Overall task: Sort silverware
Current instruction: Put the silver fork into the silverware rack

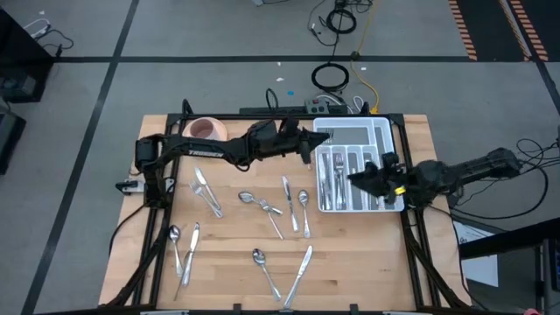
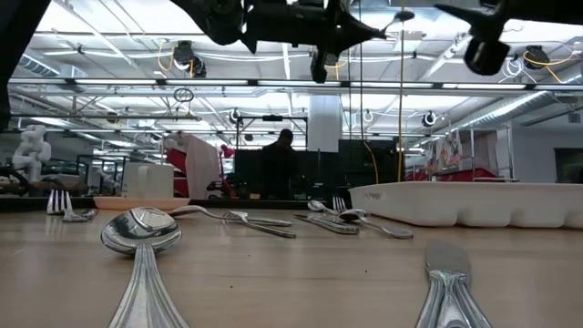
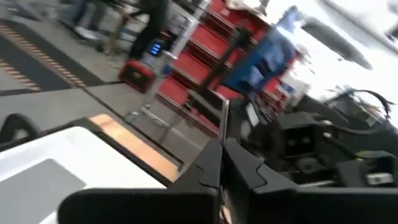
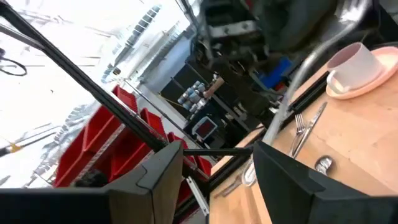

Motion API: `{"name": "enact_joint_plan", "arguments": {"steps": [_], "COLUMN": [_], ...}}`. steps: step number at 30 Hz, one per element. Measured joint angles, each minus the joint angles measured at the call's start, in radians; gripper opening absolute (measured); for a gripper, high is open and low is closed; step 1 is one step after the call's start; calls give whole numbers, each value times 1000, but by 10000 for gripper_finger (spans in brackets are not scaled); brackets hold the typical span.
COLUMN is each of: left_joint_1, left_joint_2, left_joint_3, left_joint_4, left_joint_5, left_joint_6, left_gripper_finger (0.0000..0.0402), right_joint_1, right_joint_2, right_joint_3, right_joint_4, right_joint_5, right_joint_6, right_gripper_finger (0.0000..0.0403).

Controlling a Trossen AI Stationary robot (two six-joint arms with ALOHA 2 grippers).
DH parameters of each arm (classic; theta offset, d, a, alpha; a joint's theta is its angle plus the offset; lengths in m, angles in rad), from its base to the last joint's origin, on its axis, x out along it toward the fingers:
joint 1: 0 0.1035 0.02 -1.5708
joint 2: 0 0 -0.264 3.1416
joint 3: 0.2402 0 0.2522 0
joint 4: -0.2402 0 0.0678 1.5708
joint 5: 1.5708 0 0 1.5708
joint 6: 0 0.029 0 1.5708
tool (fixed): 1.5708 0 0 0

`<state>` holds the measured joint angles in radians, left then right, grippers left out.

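Glossy round-bowled steel spoon (image 2: pixel 138 230) foremost; left tool (image 1: pixel 308 145) pinching thin silverware (image 3: pixel 224 117), right tool (image 1: pixel 357 178) apart.

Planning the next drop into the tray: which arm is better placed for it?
Left, probably. The left gripper is shut on what looks like a slim piece of silverware, right at the white tray's edge. The right gripper hovers open and empty over the tray.

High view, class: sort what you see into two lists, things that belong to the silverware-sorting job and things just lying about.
Belongs to the job:
loose silverware on the table
silverware already in the tray
white compartmented tray
left hand, gripping a thin metal piece
right hand, open

Just lying about:
pink saucer with cup
cables on the floor
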<state>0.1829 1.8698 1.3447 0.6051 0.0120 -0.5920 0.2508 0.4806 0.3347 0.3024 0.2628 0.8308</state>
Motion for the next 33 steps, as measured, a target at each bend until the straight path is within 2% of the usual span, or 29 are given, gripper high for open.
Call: {"name": "enact_joint_plan", "arguments": {"steps": [4, 7, 12, 16, 19, 23, 27, 33], "left_joint_1": [-10, -23, -40, -47, -54, -69, -74, -71], "left_joint_2": [62, 129, 262, 348, 403, 459, 492, 496], "left_joint_3": [0, -1, 0, 7, 46, 138, 232, 264], "left_joint_4": [7, 87, 210, 230, 233, 187, 54, -55], "left_joint_5": [-38, -45, -50, -74, -92, -98, -104, -151], "left_joint_6": [-34, -75, -156, -237, -241, -227, -162, -78], "left_gripper_finger": [8, 8, 7, 7, 7, 7, 7, 7], "right_joint_1": [0, -1, -1, 0, 0, 0, 0, 0], "right_joint_2": [-142, -195, -217, -214, -214, -214, -214, -214], "right_joint_3": [0, 0, 0, 0, 0, 0, 0, 0], "right_joint_4": [-108, -140, -145, -148, -149, -149, -150, -150], "right_joint_5": [41, 72, 81, 80, 80, 80, 80, 78], "right_joint_6": [-1, -9, -34, -36, -42, -43, -46, -59], "right_gripper_finger": [187, 187, 187, 187, 187, 187, 187, 187]}}
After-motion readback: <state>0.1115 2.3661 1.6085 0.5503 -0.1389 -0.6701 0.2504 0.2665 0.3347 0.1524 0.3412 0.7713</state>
